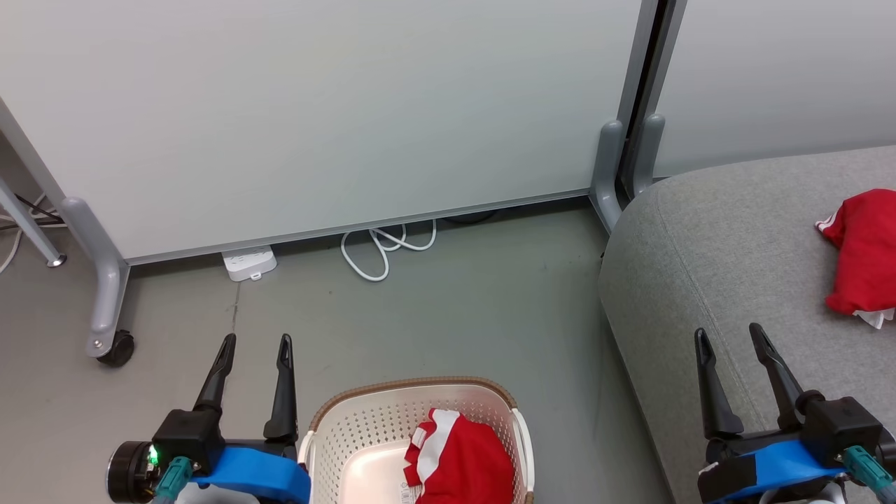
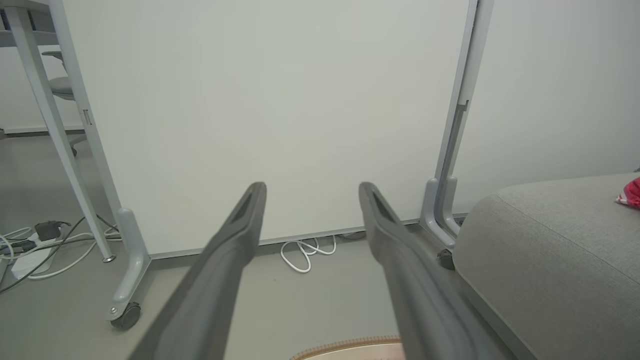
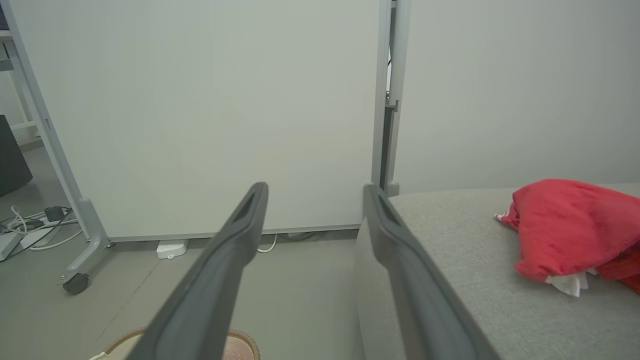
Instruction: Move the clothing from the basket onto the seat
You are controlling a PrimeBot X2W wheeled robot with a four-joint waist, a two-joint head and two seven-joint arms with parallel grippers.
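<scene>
With left end effector (image 1: 256, 341) and right end effector (image 1: 728, 330) apart and empty, a shallow pinch risked dropping the basket's (image 1: 413, 387) red garment (image 1: 465, 458) short of the seat (image 1: 714, 238).

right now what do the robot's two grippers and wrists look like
Both the left gripper and right gripper have two long, tapering dark grey fingers on a black block. Each wrist wears a blue wrap, with a teal cable plug beside it. A green light glows on the left block.
</scene>
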